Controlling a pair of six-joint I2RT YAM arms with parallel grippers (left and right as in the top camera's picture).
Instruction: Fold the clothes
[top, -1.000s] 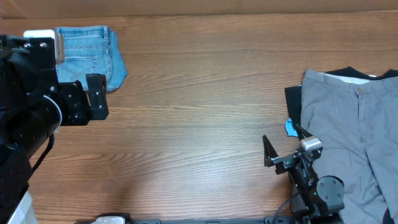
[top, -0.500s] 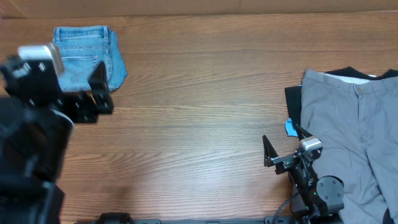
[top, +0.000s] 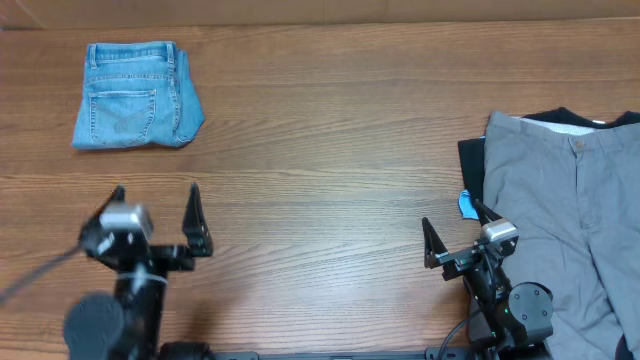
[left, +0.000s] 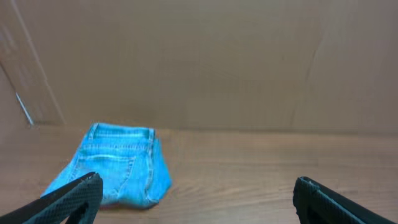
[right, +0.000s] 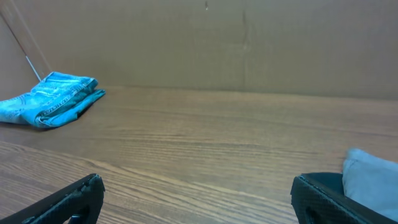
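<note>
The jeans (top: 137, 95) lie at about 10 o'clock on the desk (top: 320, 130), already a compact square bundle with a back pocket facing up and the waistband along the far edge. Nothing touches them. In the left wrist view they sit low and left of centre (left: 115, 165), and in the right wrist view they are a small blue heap far off at 9 o'clock (right: 53, 98).

The left arm (top: 135, 265) is at 7 o'clock, well apart from the bundle. Its jaws are spread wide and hold nothing. The right arm (top: 500, 290) is at 5 o'clock, its jaws likewise wide apart and empty.

Just beside the right arm, at 3 o'clock, a pair of grey trousers (top: 565, 200) lies unfolded over a dark garment (top: 473, 160), and a small bright blue scrap (top: 468, 205) shows at the pile's near edge.

I judge the jeans finished and the work to be between garments. The next move probably belongs to the pile. The right jaws would need to close on an edge of the grey trousers alone, without catching the dark cloth beneath. Then they would draw the trousers onto the bare middle of the desk, where both arms can reach to flatten them.
</note>
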